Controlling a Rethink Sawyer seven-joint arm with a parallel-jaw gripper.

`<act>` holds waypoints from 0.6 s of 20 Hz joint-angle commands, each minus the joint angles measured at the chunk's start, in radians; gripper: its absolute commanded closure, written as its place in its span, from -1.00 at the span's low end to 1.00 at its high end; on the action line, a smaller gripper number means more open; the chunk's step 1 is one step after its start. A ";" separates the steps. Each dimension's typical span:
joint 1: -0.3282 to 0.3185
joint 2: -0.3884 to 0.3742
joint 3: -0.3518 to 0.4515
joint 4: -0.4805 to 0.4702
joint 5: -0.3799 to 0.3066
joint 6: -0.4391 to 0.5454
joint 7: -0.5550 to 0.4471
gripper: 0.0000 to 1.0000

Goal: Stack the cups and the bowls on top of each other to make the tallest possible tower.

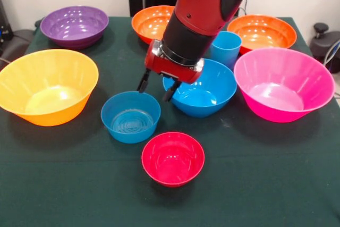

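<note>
My gripper (157, 89) hangs open with nothing between its fingers, just above the far rim of the small blue bowl (130, 116) and beside the mid-sized blue bowl (204, 91). A small red bowl (172, 158) sits nearest the front. The light blue cup (226, 47) stands upright behind the mid-sized blue bowl, partly hidden by the arm. Around them lie a large yellow-orange bowl (48, 86), a large pink bowl (283, 82), a purple bowl (75, 25) and two orange bowls (152, 22) (262, 31). No bowl rests on another. The red cup is out of view.
The dark green table cloth (64, 184) covers the table. The red and black arm (204, 9) comes down over the middle and hides part of the left orange bowl.
</note>
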 commanded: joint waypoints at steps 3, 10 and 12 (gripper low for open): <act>-0.010 0.020 0.157 0.158 -0.093 -0.146 -0.041 -1.00; -0.007 0.040 0.165 0.118 -0.090 -0.147 -0.030 -1.00; -0.010 0.050 0.168 0.086 -0.084 -0.132 -0.037 -1.00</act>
